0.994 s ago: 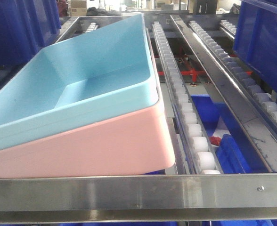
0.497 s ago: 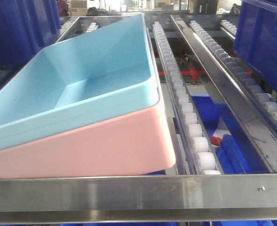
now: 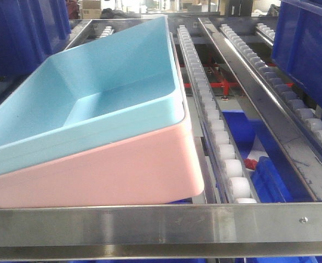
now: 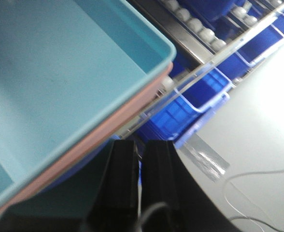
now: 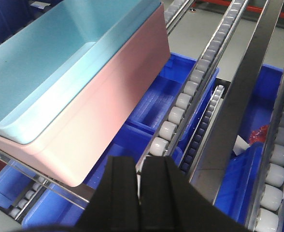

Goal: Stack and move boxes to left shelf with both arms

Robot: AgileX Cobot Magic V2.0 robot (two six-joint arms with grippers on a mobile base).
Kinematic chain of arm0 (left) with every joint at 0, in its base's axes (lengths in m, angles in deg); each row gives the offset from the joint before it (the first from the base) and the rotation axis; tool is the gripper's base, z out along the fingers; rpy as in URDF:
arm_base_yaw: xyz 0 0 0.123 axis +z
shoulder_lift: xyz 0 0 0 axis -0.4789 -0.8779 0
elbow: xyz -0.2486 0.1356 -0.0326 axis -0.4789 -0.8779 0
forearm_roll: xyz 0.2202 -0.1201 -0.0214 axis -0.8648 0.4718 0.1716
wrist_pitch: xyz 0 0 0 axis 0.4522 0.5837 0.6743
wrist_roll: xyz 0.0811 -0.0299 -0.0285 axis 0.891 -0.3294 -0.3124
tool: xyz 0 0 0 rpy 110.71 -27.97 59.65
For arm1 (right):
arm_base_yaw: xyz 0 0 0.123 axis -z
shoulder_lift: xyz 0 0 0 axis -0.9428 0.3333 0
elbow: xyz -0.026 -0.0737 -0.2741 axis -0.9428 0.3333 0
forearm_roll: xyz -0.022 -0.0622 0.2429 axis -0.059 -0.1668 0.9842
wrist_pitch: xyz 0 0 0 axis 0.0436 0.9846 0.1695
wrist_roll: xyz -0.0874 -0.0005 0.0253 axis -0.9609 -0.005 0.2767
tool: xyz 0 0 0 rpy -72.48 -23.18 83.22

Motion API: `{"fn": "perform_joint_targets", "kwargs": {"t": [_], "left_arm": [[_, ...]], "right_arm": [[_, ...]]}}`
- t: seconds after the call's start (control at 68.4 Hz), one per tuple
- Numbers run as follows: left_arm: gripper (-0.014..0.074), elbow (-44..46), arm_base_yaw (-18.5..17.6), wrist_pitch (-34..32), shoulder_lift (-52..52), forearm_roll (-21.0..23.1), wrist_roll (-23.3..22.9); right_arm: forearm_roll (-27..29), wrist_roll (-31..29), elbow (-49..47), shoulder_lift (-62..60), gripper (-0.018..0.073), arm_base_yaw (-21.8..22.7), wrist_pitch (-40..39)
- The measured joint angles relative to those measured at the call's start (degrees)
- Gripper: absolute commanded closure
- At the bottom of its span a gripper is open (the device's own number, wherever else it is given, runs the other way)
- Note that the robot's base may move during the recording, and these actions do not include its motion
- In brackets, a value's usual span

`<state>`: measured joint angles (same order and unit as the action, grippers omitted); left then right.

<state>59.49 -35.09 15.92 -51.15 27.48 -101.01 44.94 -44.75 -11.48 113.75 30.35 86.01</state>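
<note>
The light blue box [image 3: 95, 93] sits nested inside the salmon pink box [image 3: 122, 170], and the stack rests tilted on the left shelf [image 3: 161, 222], behind its brushed-steel front bar. Both boxes also show in the left wrist view, blue [image 4: 60, 72] over pink [image 4: 93, 145], and in the right wrist view, blue [image 5: 45, 72] over pink [image 5: 113, 92]. My left gripper [image 4: 141, 145] is shut with nothing in it, below the stack's near corner. My right gripper [image 5: 141, 162] is shut and empty too, off the pink box's right side near a roller rail [image 5: 180, 104]. Neither touches the boxes.
Dark blue crates stand on the shelf at left [image 3: 18, 33] and right [image 3: 309, 49], with more on the level below [image 5: 156, 101]. Roller rails [image 3: 216, 126] run back from the front bar. A grey floor with tape [image 4: 205, 157] lies in front of the rack.
</note>
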Motion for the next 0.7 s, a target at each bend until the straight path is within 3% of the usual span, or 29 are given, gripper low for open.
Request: {"fn": "perform_joint_targets", "kwargs": {"t": [0.102,0.175,0.322,0.497,0.555,0.702], "left_arm": [[0.0589,-3.8,0.4,-1.9,4.3,5.7,6.3],[0.0589,-7.4,1.7,-5.0,8.9,7.3,9.4],[0.0589,-16.1,7.5,-9.6,17.9,8.7,10.8],[0.0589,-25.0,18.7,-13.0,28.1,9.5,11.0],[0.0589,-27.6,24.2,-14.1,31.6,9.8,11.4],[0.0589,-31.6,36.5,-19.1,36.8,13.5,18.1]], "right_arm": [[0.0,0.0,0.0,0.0,0.0505,0.0,0.0],[0.0,0.0,0.0,0.0,0.0505,0.0,0.0],[0.0,0.0,0.0,0.0,0.0505,0.0,0.0],[-0.1,0.0,0.0,0.0,0.0505,0.0,0.0],[-0.1,0.0,0.0,0.0,0.0505,0.0,0.0],[-0.1,0.0,0.0,0.0,0.0505,0.0,0.0]]}}
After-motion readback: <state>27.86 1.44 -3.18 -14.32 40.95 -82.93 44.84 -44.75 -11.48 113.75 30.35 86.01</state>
